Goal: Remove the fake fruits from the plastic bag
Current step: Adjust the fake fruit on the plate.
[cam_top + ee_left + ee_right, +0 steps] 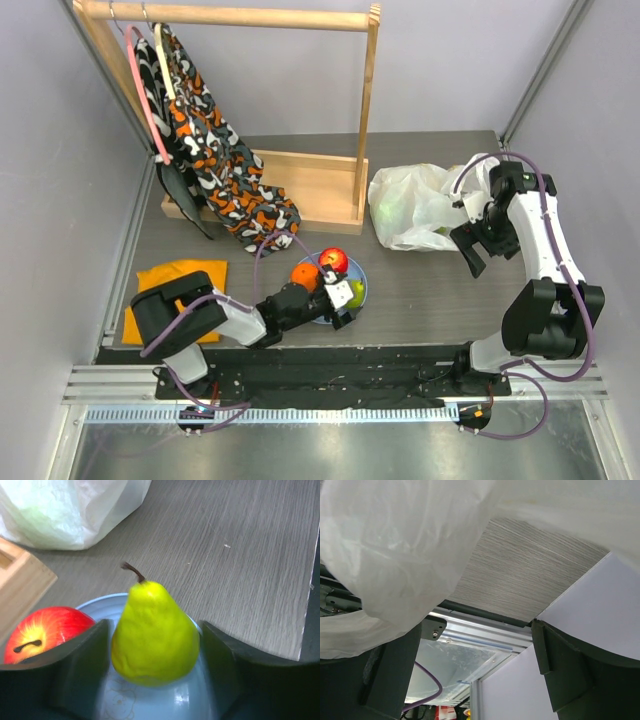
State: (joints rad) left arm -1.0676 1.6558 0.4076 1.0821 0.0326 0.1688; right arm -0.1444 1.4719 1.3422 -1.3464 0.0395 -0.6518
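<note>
- My left jaws stand over the light-blue plate (pixel 102 601), one finger on each side of the green pear (pixel 155 640). They sit close to it. I cannot tell whether they press it or stand just off it.
- The pear lies on its side on the plate. The red apple (pixel 45 630) lies on the same plate just beside it, and the orange (pixel 304 275) sits at the plate's left rim.
- The plate lies near the desk's front edge. The wooden rack base (pixel 310 185) stands behind it.
- The plastic bag (pixel 415 205) lies at the back right of the desk (pixel 420 290), well apart from the plate and just right of the rack base. Something pale green shows through its film, and I cannot tell which fruit it is.
- My right jaws are spread wide at the bag's near right side. The film hangs loose above them and drapes over one finger.
- A bare strip of desk runs between the plate and the bag. This is the widest free stretch.
- My right arm stands near the right wall.
- The orange cloth (pixel 190 270) lies at the near left, partly under my left arm.
</note>
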